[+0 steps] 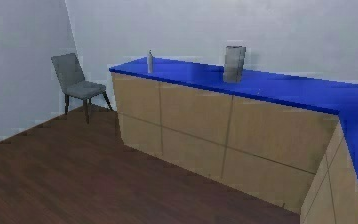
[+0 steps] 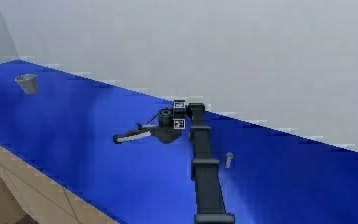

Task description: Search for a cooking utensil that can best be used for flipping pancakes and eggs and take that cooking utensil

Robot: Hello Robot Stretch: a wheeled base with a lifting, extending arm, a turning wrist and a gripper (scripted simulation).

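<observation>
Table (image 1: 287, 90) takes up most of what I see: a long blue top over tan wooden cabinet fronts (image 1: 197, 115), bending toward me at the forward view's right. Dark plank floor (image 1: 87, 170) lies in front of it, with pale walls behind.

My arm (image 2: 209, 170) reaches out over the blue table (image 2: 77, 130) from the arm side view's near edge and slants slightly left toward the far wall. The wrist is turned so my claw (image 2: 125, 138) points left, low above the top. How wide the claw stands I cannot tell, nor whether it has hold of anything. A thin pale streak (image 2: 139, 132) runs along my fingers (image 2: 132, 135), and I cannot tell if that is the utensil.

A grey chair (image 1: 77, 80) stands on the floor past the table's far left end. A grey boxy thing (image 1: 234, 63) stands upright on the table near the wall, and a slim grey bottle shape (image 1: 150, 62) stands well to its left. A small grey cup (image 2: 26, 83) sits far left of my claw. A tiny upright grey thing (image 2: 228, 160) stands just right of my arm.
</observation>
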